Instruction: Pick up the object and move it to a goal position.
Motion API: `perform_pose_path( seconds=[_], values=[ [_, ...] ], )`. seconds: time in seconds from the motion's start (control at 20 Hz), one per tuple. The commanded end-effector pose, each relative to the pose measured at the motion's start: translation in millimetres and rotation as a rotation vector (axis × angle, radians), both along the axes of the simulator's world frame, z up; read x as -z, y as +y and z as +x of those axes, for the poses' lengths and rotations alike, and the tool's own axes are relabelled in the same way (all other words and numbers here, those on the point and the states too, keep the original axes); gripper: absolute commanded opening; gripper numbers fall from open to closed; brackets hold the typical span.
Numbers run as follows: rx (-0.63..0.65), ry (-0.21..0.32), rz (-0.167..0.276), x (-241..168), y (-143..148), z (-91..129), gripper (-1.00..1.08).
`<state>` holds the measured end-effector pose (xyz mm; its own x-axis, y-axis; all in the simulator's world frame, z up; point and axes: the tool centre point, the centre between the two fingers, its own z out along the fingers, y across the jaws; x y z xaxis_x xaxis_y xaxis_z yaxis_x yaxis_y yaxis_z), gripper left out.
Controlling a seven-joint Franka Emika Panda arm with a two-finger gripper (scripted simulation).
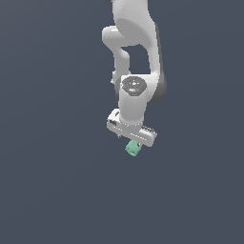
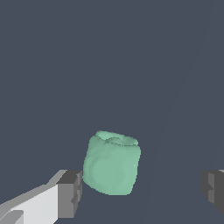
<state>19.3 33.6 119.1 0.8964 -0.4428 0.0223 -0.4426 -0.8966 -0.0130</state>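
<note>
The object (image 2: 111,164) is a small mint-green chunky block with rounded, ridged sides. In the wrist view it sits between the two dark fingertips (image 2: 70,192), close to one of them and well apart from the other. My gripper (image 2: 142,192) is open, with a wide gap between its jaws. In the exterior view the white gripper (image 1: 129,140) hangs straight down over the object (image 1: 132,148), which peeks out just below the hand. The fingers themselves are mostly hidden there by the hand.
A plain dark grey surface (image 1: 57,190) fills both views. The white arm (image 1: 136,43) rises from the gripper toward the exterior view's top. No other objects show.
</note>
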Motion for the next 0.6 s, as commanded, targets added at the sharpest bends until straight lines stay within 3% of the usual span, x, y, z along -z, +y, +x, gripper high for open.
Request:
perform_pose_path(
  seconds=[0.0, 0.55],
  values=[
    [0.055, 0.007, 0.001, 8, 7, -1, 1.00],
    [0.196, 0.024, 0.001, 28, 25, -6, 1.00]
  ],
)
